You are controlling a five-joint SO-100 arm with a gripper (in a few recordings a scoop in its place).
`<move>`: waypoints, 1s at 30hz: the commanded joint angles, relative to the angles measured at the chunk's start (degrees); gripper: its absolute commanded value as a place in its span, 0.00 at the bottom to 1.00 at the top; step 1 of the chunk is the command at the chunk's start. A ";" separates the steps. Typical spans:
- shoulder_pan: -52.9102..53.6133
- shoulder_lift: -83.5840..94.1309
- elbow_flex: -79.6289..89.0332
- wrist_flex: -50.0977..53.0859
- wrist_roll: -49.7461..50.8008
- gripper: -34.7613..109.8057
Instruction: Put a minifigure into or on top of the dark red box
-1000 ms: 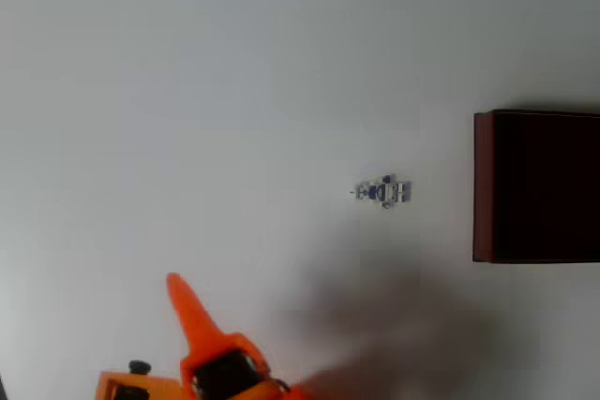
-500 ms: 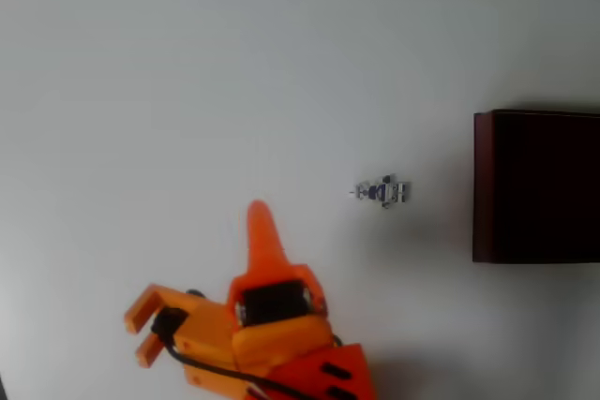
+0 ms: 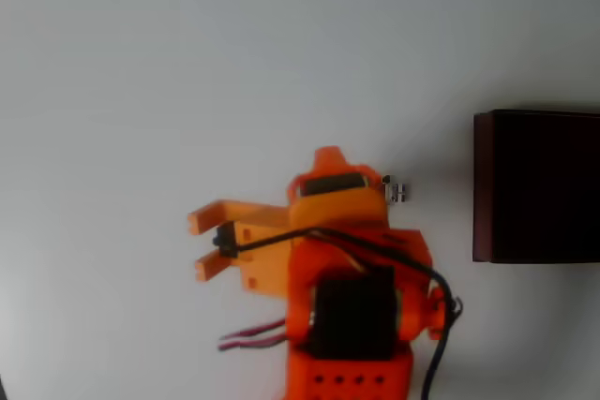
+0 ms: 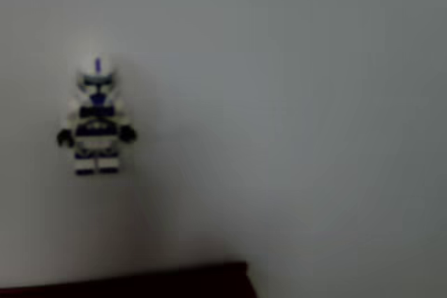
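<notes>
1. Overhead view: the minifigure (image 3: 397,192) lies on the white table (image 3: 187,63), mostly hidden under the orange gripper (image 3: 328,161), between it and the dark red box (image 3: 483,185).
2. Wrist view: minifigure (image 4: 96,118) lies face-up, long axis vertical, head toward the top, feet toward the box edge (image 4: 126,285).
3. Gripper opening: cannot tell. Contents: empty.

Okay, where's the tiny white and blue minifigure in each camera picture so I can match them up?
Overhead view: the tiny white and dark-blue toy minifigure lies right of centre, mostly hidden under the orange robot arm, left of the dark red box.
Wrist view: minifigure at left, in full view on the white table.
Shared landmark: the rectangular dark red box, right edge overhead, bottom edge in the wrist view.
</notes>
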 commanded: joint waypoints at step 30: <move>18.19 -13.97 11.87 -17.67 -11.25 0.38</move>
